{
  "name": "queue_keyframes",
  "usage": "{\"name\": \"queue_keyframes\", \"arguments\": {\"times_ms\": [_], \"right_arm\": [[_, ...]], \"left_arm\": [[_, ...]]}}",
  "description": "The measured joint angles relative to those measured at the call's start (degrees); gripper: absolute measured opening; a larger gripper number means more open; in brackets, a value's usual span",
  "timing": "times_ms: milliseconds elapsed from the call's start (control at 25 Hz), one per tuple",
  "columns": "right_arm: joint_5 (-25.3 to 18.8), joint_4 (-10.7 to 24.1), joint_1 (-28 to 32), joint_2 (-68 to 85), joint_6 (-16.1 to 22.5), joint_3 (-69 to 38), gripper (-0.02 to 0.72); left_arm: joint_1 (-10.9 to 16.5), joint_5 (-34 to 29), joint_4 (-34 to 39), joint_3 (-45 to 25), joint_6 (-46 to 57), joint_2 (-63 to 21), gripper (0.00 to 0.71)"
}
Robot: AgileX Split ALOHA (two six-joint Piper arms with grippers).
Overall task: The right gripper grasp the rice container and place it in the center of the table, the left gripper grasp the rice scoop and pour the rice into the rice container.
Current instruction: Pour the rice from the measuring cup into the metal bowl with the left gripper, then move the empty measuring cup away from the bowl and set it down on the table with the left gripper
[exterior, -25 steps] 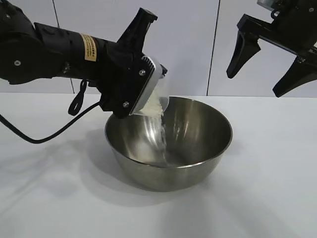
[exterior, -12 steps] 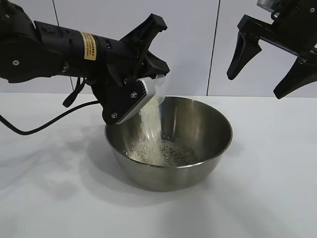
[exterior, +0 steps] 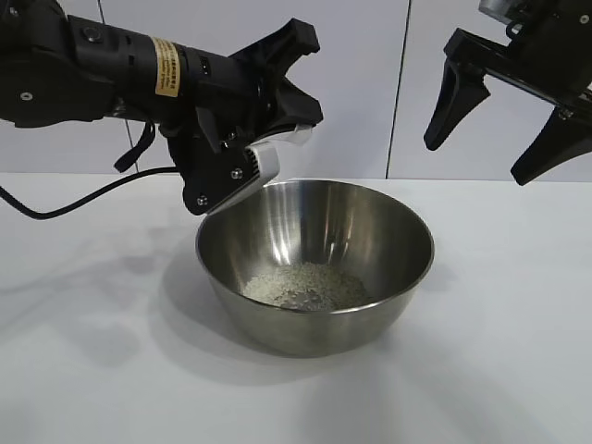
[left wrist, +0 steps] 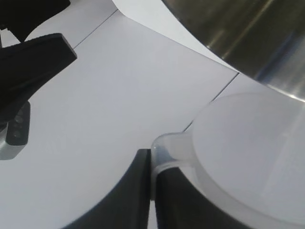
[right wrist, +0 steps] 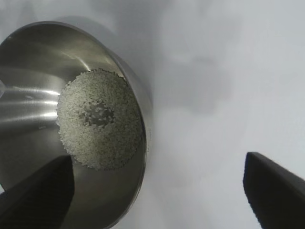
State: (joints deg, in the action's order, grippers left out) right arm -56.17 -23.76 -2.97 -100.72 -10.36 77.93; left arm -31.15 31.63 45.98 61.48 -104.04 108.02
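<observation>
The rice container (exterior: 277, 326), a wide steel bowl, stands on the white table (exterior: 83, 370) at its middle. The rice (exterior: 305, 285) lies in a pale heap on its bottom, also seen as rice (right wrist: 97, 119) inside the bowl (right wrist: 141, 102). My left gripper (exterior: 277, 120) hovers above the bowl's far left rim, shut on the wall of the rice scoop (exterior: 264, 165), which is tipped mouth-down; no grains fall. The left wrist view shows the fingers (left wrist: 143, 191) pinching the scoop (left wrist: 248, 162). My right gripper (exterior: 495, 139) hangs open and empty, high at the right.
A black cable (exterior: 65, 208) hangs in a loop under the left arm. A white panelled wall (exterior: 351, 83) closes off the back. Bare table (right wrist: 228, 95) lies below the right gripper (right wrist: 157, 200), beside the bowl.
The stream of rice from the scoop into the bowl has stopped and a heap now lies in the bowl. The left gripper rose and tipped the scoop further. The right gripper stayed still.
</observation>
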Motion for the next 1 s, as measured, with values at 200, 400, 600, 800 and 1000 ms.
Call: {"name": "queue_keyframes", "arguments": {"times_ms": [200, 400, 600, 800, 1000], "right_arm": [[0.0, 0.0, 0.0, 0.0, -0.1, 0.0, 0.661], [0.0, 0.0, 0.0, 0.0, -0.2, 0.0, 0.661], [0.3, 0.0, 0.0, 0.0, -0.2, 0.0, 0.661], [0.8, 0.0, 0.0, 0.0, -0.2, 0.0, 0.661], [1.1, 0.0, 0.0, 0.0, -0.2, 0.0, 0.661]], "left_arm": [[0.0, -0.2, 0.2, 0.0, 2.7, 0.0, 0.009], [0.0, 9.2, -7.9, -1.4, 22.6, 0.0, 0.009], [-0.5, 22.6, -20.3, -5.8, 48.7, 0.0, 0.009], [-2.7, 29.4, -37.3, -10.0, 67.8, -0.7, 0.009], [-3.0, 30.9, -49.6, -13.2, 82.2, -3.1, 0.009]]}}
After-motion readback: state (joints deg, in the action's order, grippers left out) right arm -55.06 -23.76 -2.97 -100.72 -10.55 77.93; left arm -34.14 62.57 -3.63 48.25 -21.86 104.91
